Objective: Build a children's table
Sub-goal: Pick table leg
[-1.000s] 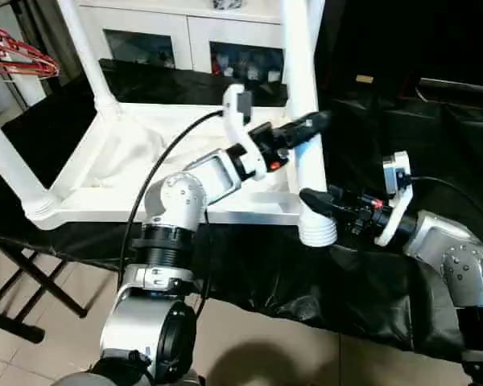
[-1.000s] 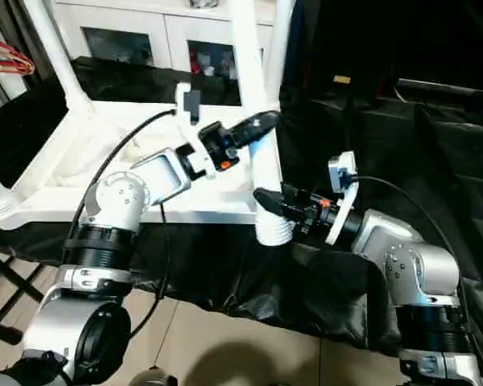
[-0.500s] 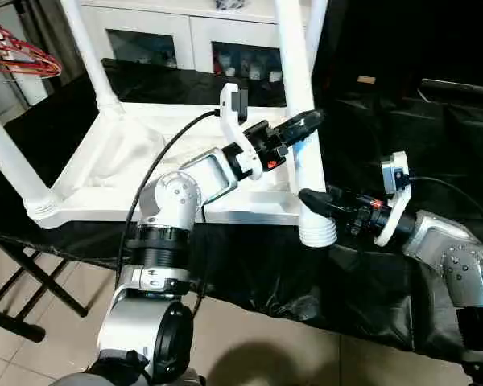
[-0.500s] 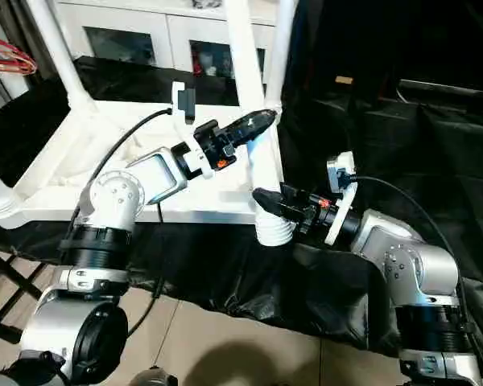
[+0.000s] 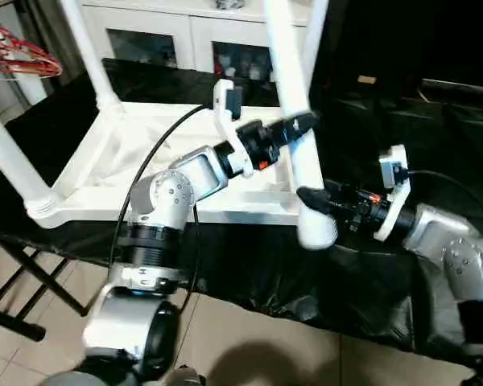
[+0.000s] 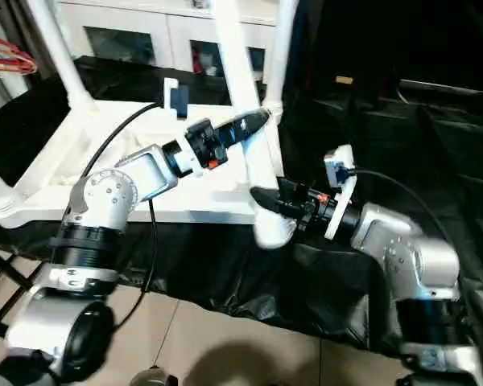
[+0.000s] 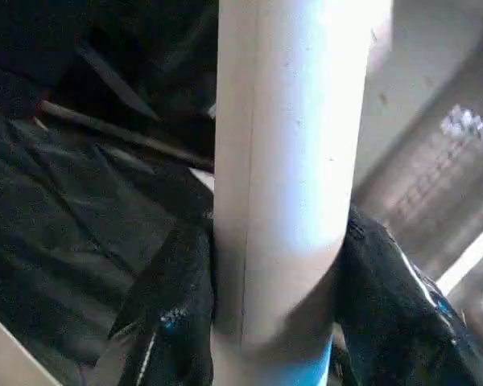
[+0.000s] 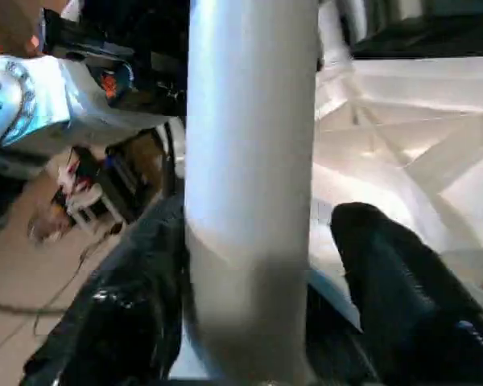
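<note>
The children's table top [image 5: 129, 161] lies upside down on black cloth, with white legs standing in its corners [image 5: 84, 48]. At the front right corner one white table leg [image 5: 286, 56] is held tilted, its top leaning left and its thick end [image 5: 315, 229] free in the air. My left gripper [image 5: 302, 125] is shut on this leg partway up; in the left wrist view both black fingers [image 7: 181, 314] press its sides. My right gripper [image 5: 310, 195] reaches in near the leg's base. Its fingers [image 8: 394, 273] straddle the leg, and a gap shows beside one of them.
A white cabinet with glass doors [image 5: 185, 40] stands behind the table. Red hangers [image 5: 16, 56] hang at the far left. The black cloth [image 5: 370, 281] drapes over the front edge, and a black folding stand [image 5: 24, 281] shows on the tiled floor at lower left.
My left gripper has closed on the front right leg and tipped its top to the left. The right gripper's fingers have spread apart around the leg's base.
</note>
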### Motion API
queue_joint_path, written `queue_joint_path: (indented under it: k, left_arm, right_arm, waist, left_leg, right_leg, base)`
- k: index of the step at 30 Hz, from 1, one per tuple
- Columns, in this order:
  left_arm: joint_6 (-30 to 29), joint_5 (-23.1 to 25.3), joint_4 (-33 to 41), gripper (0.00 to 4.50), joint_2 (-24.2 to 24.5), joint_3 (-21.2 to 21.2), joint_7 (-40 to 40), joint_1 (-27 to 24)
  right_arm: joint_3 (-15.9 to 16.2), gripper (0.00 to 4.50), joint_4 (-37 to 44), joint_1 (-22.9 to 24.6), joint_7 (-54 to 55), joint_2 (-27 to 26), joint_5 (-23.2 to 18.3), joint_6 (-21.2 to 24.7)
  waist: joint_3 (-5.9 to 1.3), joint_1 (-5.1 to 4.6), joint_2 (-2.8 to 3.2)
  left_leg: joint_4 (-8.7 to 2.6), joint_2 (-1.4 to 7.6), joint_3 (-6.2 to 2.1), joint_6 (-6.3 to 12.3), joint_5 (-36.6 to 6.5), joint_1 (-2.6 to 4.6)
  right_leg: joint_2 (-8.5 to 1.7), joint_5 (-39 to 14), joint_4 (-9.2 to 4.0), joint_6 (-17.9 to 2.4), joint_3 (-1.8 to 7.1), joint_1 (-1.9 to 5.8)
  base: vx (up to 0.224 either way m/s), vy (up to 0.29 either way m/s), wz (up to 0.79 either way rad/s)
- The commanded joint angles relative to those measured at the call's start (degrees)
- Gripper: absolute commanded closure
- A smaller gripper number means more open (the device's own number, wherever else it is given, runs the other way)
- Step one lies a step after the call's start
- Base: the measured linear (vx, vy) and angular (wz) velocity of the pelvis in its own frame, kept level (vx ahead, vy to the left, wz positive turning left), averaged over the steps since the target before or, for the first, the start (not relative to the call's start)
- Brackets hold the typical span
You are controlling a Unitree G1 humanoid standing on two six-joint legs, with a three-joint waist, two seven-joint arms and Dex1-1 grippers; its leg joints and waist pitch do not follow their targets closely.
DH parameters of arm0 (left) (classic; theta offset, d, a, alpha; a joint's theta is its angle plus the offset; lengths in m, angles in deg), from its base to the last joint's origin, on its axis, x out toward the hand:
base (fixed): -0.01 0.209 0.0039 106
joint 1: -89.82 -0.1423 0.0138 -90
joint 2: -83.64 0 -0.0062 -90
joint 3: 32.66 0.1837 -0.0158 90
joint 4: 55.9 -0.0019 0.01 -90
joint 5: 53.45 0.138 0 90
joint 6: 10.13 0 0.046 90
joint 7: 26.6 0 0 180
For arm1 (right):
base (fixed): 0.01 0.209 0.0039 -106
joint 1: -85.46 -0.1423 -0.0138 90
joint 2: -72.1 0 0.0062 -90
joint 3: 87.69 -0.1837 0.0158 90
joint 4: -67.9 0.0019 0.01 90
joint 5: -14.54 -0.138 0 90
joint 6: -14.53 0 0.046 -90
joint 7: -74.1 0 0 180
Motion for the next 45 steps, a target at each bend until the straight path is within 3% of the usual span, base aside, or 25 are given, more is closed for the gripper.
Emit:
queue_joint_path:
  k: [1, 6, 8, 15, 43, 45]
  left_arm:
    - [-0.83, 0.91, 1.78, 2.65, 0.99, 1.94, 2.8, 1.63]
    - [-0.41, 1.86, 1.41, 2.65, 2.5, 3.54, 5.39, 2.38]
    - [-0.09, 2.08, 1.12, 2.65, 3.04, 4.16, 6.44, 2.84]
    - [0.2, 2.52, 1.75, 2.66, 3.53, 5.62, 8.11, 3.02]
    - [-0.02, 4.01, 1.88, 2.66, 3.81, 8.45, 10.34, 3.38]
    - [0.06, 4.12, 1.75, 2.66, 3.82, 8.51, 10.53, 3.44]
  right_arm:
    - [0.44, 1.21, 0.9, -0.78, -1.1, 1.27, 0.44, 0.87]
    - [2.4, 1.18, 0.78, -1.71, -4.09, 3.1, 0.74, 1.89]
    - [3.18, 1.18, 0.77, -2.1, -5.01, 3.71, 0.38, 2.66]
    - [6.51, 1.18, 0.87, -2.2, -6.18, 4.8, 1.5, 4.09]
    - [9.68, 1.18, -0.31, -2.28, -4.96, 3.08, 3.88, 2.54]
    - [9.84, 1.45, -0.26, -2.16, -5.26, 3.21, 4.06, 2.51]
  waist:
    - [-4.74, 0.06, -1.38]
    - [-4.7, 0.07, -1.5]
    - [-4.69, 0.13, -1.9]
    - [-4.69, 0.17, -1.86]
    - [-4.76, 0.21, -1.61]
    - [-4.77, 0.18, -1.6]
  left_leg:
    - [-3.26, -0.76, 0.82, 3.42, -4.97, 0.22]
    - [-3.23, -0.74, 0.87, 3.43, -5.11, 0.22]
    - [-3.15, -0.86, 0.94, 3.51, -4.86, 0.13]
    - [-3.17, -0.74, 0.88, 2.99, -5.21, 0.19]
    - [-3.18, -0.75, 0.78, 2.36, -6.04, 0.21]
    - [-3.17, -0.75, 0.77, 2.34, -5.9, 0.19]
  right_leg:
    - [-1.71, -11.64, -3.59, -9.57, 1.42, 4.49]
    - [-1.76, -10.95, -3.49, -10.28, 1.45, 4.53]
    - [-1.79, -11.45, -3.47, -10.17, 1.44, 4.65]
    - [-1.86, -12.61, -3.48, -9.87, 1.45, 4.53]
    - [-1.84, -11.93, -3.38, -10.35, 1.46, 4.57]
    - [-1.8, -11.64, -3.35, -10.41, 1.46, 4.58]
  base:
    - [0.0, 0.0, 0.0]
    - [0.0, 0.0, 0.0]
    - [0.0, 0.0, 0.0]
    - [0.0, 0.0, 0.0]
    - [0.0, 0.0, 0.0]
    - [0.0, 0.0, 0.0]
